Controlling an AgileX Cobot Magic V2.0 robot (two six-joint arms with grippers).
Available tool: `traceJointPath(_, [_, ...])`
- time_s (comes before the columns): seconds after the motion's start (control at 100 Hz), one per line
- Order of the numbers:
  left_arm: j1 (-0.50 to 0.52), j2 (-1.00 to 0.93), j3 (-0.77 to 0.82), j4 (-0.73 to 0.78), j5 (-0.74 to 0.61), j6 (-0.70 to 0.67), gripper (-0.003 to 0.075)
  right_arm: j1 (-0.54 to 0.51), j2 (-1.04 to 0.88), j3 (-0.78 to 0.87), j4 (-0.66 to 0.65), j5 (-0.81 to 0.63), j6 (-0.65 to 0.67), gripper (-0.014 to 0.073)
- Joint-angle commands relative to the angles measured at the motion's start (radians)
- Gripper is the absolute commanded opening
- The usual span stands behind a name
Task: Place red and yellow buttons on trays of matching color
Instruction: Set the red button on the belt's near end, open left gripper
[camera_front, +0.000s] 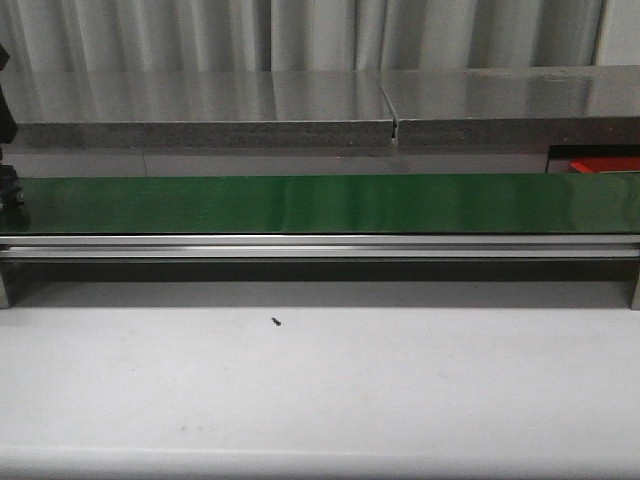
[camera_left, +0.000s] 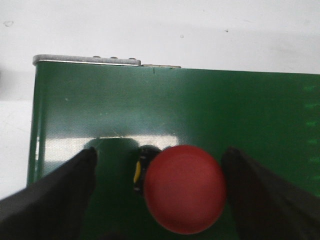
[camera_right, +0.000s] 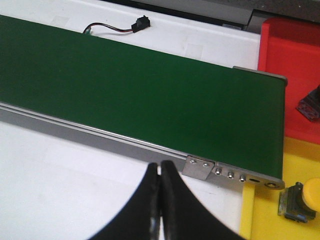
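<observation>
Step in hand: release of the red button (camera_left: 184, 189) onto the belt by the left tool (camera_left: 159, 192). The button stands upright on the green conveyor belt (camera_left: 200, 110), near the belt's end plate; its red cap faces the wrist camera and a black-and-yellow body shows at the cap's 9 o'clock. The left tool stands wide, one finger (camera_left: 55, 192) at 9 o'clock of the button and the other at 3 o'clock; neither visibly touches it; nothing is held.

Next move, as a judgement: open the fingers, lift away and leave the button on the belt. The rounded cap may slip between the pads, so a grip taken across the body seems safer.

The right tool (camera_right: 160, 200) is closed, fingertips pressed together with nothing between them; it hangs over the white desk (camera_right: 60, 170) just short of the belt's other end.

View differences: the front view shows the full belt (camera_front: 320, 205) and desk but only part of the button and of the left tool, at the left edge; a red sliver at 3 o'clock is probably the tray. Only the right wrist view shows the yellow tray (camera_right: 272, 200), with a yellow button (camera_right: 302, 197) already on it, and a dark object on the red tray, too cropped to name.
</observation>
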Motion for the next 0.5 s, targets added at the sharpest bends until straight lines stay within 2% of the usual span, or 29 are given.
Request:
traceJointPath(0.0, [-0.006, -0.051, -0.025, -0.026, -0.038, -0.005, 0.0637, 0.002, -0.014, -0.027, 0.019, -0.054, -0.008, -0.0067])
traceJointPath(0.32, [-0.002, -0.061, -0.143, -0.023, -0.016, -0.005, 0.0641, 0.002, -0.014, -0.027, 0.019, -0.054, -0.008, -0.0067])
traceJointPath(0.49, [0.041, -0.061, -0.221, -0.022, 0.002, -0.005, 0.0641, 0.002, -0.014, -0.027, 0.019, -0.054, -0.008, -0.0067])
